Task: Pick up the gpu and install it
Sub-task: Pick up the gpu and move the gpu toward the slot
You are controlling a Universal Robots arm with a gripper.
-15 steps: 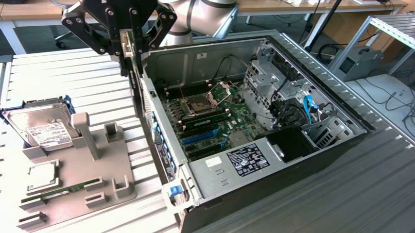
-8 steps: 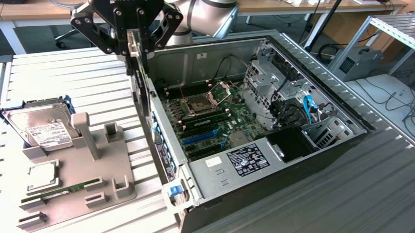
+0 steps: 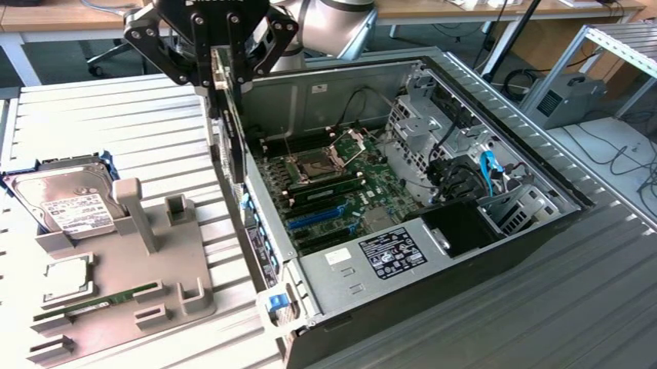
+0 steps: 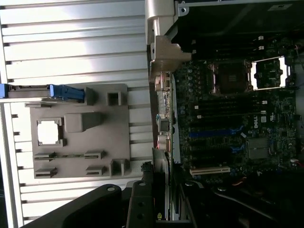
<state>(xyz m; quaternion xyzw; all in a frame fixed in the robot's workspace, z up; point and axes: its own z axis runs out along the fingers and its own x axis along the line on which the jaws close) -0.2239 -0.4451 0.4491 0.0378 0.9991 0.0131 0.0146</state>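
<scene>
Gripper [image 3: 228, 80] is seen in the upper left of the exterior view, its jaws partly closed and clamped on the gpu [image 3: 234, 146]. The card is held upright and edge-on, so it is seen as a thin dark strip hanging down from the fingers [image 3: 214, 73]. Its lower end is placed just over the near-left wall of the open computer case [image 3: 513, 131], at the centre-left of the frame. Whether it touches that wall cannot be told. In the wrist view the gpu is again seen edge-on, with its silver bracket [image 4: 164, 54] at the far end, beside the motherboard [image 4: 237, 118]. The blue expansion slots [image 3: 313, 217] on the motherboard are uncovered, and the card is not seated in them.

A grey holder tray [image 3: 154, 284] is laid on the slatted table [image 3: 123, 131] in the lower left of the exterior view, well apart from the gripper. On it a hard drive [image 3: 72, 204] is stood at the upper end, a square processor [image 3: 67, 277] is set below it, and a slim RAM stick [image 3: 98, 300] is laid near the lower edge.
</scene>
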